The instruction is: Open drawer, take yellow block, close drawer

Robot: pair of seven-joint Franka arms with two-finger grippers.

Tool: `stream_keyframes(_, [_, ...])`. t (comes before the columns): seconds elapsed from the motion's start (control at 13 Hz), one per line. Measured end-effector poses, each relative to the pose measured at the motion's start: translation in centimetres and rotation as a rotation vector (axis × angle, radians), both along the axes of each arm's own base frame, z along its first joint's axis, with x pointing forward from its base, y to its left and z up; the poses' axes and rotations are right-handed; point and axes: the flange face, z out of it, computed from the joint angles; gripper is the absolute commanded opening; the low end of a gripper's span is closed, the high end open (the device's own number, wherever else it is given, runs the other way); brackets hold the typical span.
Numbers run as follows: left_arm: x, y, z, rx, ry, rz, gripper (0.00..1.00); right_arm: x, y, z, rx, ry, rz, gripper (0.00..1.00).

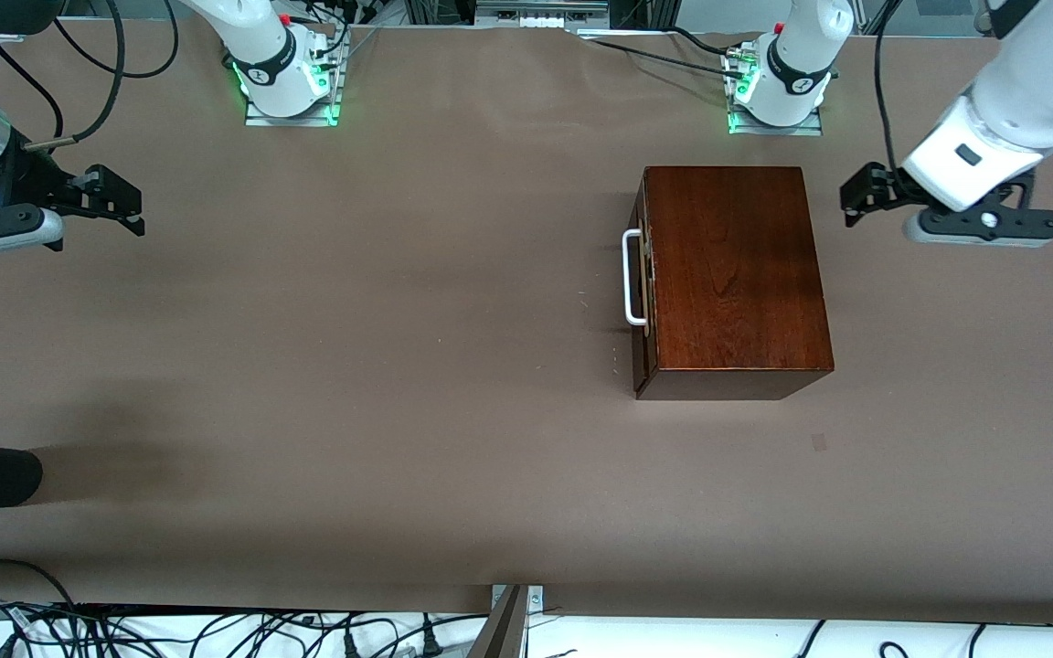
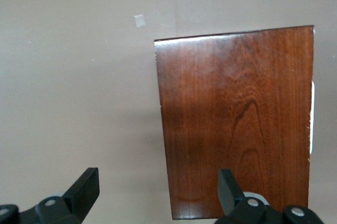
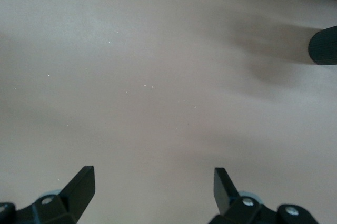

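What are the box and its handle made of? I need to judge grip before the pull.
The box looks like dark reddish-brown wood with a glossy varnish: grain lines and a light reflection show on top. The handle is a smooth white bar, plastic or painted metal; I cannot tell which.

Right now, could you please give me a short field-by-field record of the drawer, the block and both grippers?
drawer: shut, in the wooden box toward the left arm's end of the table
handle: white bar, untouched
yellow block: not visible
left gripper: open, empty, in the air beside the box
right gripper: open, empty, over bare table at the right arm's end
task stage: not started
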Motion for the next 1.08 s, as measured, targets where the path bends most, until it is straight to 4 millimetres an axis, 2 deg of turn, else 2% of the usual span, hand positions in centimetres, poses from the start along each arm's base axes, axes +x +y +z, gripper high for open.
stream_keyframes(0.15, [-0.7, -3.5, -0.5, 0.002, 0.011, -0.065, 1.0, 0.0, 0.0, 0.0, 0.0, 0.0, 0.0, 1.0])
stream_keyframes(0.23, [-1.2, -6.0, -0.9, 0.002, 0.016, -0.108, 1.0, 0.0, 0.0, 0.0, 0.0, 0.0, 0.0, 1.0])
stream_keyframes(0.38, [-1.8, -11.9, -1.5, -0.009, 0.003, -0.154, 1.0, 0.0, 0.0, 0.0, 0.0, 0.0, 0.0, 1.0])
stream_keyframes(0.54, [-1.4, -17.8, -2.7, -0.035, 0.002, -0.117, 1.0, 0.0, 0.0, 0.0, 0.0, 0.0, 0.0, 1.0])
stream_keyframes(0.69, [-1.0, -24.0, -5.9, -0.052, 0.044, -0.07, 1.0, 0.0, 0.0, 0.0, 0.0, -0.001, 0.0, 1.0])
stream_keyframes(0.85, [-0.5, -28.5, -10.1, -0.052, 0.065, -0.061, 1.0, 0.0, 0.0, 0.0, 0.0, 0.0, 0.0, 1.0])
stream_keyframes(1.08, [-0.2, -31.6, -15.2, 0.026, 0.027, -0.038, 1.0, 0.0, 0.0, 0.0, 0.0, 0.0, 0.0, 1.0])
